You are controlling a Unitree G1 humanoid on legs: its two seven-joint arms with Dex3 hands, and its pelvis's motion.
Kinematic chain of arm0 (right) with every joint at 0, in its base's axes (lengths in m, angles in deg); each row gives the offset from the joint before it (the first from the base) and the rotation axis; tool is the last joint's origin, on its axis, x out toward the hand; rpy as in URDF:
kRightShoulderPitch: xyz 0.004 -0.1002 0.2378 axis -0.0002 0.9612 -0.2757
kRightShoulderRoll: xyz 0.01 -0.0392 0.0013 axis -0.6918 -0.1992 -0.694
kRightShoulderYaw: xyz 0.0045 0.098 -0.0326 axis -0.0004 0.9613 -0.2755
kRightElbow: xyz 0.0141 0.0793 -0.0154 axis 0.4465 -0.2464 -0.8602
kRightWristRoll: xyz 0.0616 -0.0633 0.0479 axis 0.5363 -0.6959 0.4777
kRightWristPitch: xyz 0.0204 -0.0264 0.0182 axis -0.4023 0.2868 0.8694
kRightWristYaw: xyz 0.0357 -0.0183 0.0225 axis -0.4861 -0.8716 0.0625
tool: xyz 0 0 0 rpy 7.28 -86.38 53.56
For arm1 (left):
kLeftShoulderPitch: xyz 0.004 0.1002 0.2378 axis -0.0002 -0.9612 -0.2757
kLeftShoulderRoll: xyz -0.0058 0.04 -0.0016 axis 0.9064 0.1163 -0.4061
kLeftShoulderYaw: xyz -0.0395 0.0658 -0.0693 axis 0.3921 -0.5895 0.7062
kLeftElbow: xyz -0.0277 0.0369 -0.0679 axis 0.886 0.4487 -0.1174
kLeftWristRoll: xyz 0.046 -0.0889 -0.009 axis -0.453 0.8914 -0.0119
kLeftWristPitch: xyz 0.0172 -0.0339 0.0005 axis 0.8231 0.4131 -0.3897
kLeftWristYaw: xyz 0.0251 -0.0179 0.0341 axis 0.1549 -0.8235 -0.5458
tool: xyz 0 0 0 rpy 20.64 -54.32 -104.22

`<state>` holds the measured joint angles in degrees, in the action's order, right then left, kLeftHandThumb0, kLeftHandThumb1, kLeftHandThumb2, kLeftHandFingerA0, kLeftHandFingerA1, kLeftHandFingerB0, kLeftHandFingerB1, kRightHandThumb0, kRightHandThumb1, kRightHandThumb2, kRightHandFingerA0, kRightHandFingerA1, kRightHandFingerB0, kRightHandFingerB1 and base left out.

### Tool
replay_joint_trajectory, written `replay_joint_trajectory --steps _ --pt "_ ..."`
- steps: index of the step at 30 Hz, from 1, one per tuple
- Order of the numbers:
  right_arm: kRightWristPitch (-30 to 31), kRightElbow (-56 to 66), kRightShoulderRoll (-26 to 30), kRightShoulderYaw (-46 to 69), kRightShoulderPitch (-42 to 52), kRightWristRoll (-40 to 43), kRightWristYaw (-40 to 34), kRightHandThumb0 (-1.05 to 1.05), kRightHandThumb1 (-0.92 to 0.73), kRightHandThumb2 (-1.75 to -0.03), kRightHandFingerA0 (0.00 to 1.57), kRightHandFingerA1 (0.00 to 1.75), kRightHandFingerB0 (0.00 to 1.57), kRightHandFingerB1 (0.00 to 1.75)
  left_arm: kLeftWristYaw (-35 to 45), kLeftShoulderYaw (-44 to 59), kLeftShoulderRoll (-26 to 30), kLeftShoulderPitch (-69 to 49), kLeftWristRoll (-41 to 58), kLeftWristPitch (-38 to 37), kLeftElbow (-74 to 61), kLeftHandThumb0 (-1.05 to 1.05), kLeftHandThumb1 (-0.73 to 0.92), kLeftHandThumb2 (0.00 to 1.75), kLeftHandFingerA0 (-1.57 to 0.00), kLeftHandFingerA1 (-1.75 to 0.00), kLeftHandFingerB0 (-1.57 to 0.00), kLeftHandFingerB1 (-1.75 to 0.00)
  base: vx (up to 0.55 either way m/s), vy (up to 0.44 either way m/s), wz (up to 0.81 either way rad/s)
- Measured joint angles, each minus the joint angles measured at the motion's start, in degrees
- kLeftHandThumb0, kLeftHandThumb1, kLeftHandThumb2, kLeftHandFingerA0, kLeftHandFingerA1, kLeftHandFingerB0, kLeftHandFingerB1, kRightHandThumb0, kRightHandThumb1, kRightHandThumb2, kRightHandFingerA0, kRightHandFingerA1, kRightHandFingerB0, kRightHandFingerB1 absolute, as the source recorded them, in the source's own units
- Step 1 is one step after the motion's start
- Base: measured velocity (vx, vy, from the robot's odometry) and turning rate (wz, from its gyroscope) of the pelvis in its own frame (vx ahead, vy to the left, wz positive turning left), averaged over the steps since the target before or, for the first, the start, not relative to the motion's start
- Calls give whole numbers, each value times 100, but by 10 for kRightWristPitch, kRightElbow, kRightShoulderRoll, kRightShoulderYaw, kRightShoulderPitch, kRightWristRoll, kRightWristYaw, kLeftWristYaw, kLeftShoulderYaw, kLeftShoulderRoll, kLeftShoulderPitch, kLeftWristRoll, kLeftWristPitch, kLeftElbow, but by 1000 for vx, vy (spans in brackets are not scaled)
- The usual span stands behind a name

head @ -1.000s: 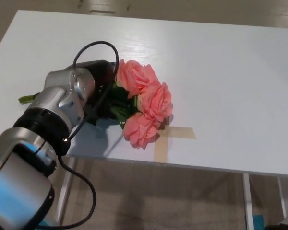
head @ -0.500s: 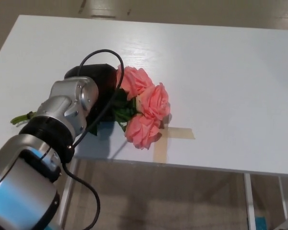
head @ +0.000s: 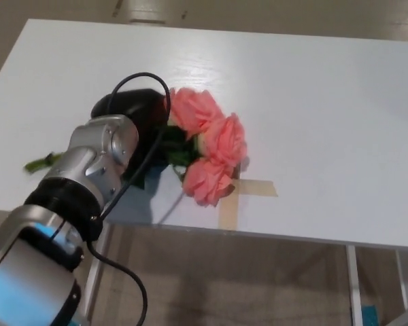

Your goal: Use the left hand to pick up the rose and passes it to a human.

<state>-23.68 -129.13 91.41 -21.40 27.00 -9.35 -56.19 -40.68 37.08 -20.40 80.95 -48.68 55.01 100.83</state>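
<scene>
The left hand point(head: 137, 112), black, sits in the upper left part of the frame, at the end of a silver and black forearm point(head: 88, 166) that rises from the lower left corner. A black cable point(head: 132, 85) loops over the wrist and runs down along the arm. The hand is closed around the stems of the rose point(head: 207, 146); the fingers themselves are mostly hidden behind the wrist and the leaves, but the stems pass through the hand.

The rose is a small bunch of three pink blooms with dark green leaves, lying just right of the hand, near the centre of the frame. The upper bloom touches the hand's right side; the lower bloom hangs over the front part of the white table point(head: 313, 102). Whether the blooms rest on the tabletop or are held slightly above it cannot be determined, though a shadow falls below them. The green stem end point(head: 39, 163) projects at the left of the frame, beyond the forearm, blurred.

A cross of tan tape point(head: 239, 197) is stuck to the table at its front edge, just right of and below the lowest bloom. Below the table edge, brown floor point(head: 258, 285) and a white table leg point(head: 351, 285) are visible.

The right hand is out of the frame.
</scene>
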Motion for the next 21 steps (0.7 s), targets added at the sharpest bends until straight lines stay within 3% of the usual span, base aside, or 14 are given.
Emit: replay_joint_trajectory --steps 3,4,7,8,10,11,13,14,16,21 --pt "-1 0 0 0 9 0 0 -29 -68 -60 64 43 49 38 -11 36 1 -23 4 -3 -76 -19 73 63 -66 -146 -74 -49 0 0 0" --pt "-1 0 0 0 11 0 0 -37 -59 -76 59 52 46 47 -12 42 1 -27 4 -3 -90 -15 78 65 -68 -146 -78 -93 0 0 0" --pt "-1 -1 0 -1 13 -1 -1 -37 -59 -76 59 52 46 47 -6 73 -2 -41 18 -1 -156 -14 80 65 -69 -143 -76 -95 0 0 0" --pt "-1 -1 0 -1 13 -1 -1 -37 -59 -76 59 53 46 47 -3 81 -3 -45 23 0 -176 -13 81 65 -69 -143 -70 -107 0 0 0" --pt "-1 0 0 -2 14 -1 -1 -37 -59 -76 59 53 46 47 8 98 -6 -55 34 0 -223 -13 81 65 -69 -143 -70 -107 0 0 0" --pt "-1 -1 0 -3 15 -1 -2 -37 -59 -76 59 52 46 47 16 110 -8 -64 44 0 -252 -14 82 65 -68 -144 -64 -120 0 0 0" --pt "-1 -1 0 -4 17 -1 -2 -38 -59 -76 59 52 46 47 31 128 -11 -75 60 3 -290 -14 82 65 -67 -145 -68 -113 0 0 0" --pt "-1 -1 0 -4 18 -1 -3 -37 -59 -76 59 52 46 47 39 136 -13 -78 68 5 -306 -14 82 66 -67 -145 -77 -93 0 0 0" --pt "-1 -1 0 -5 19 -1 -3 -37 -59 -76 59 52 46 47 53 151 -18 -81 82 9 -332 -15 82 66 -68 -144 -71 -110 0 0 0" --pt "-1 -1 0 -5 19 -1 -3 -38 -59 -76 59 52 45 47 81 194 -28 -81 121 14 -344 -16 85 64 -91 -145 -69 -112 0 0 0"
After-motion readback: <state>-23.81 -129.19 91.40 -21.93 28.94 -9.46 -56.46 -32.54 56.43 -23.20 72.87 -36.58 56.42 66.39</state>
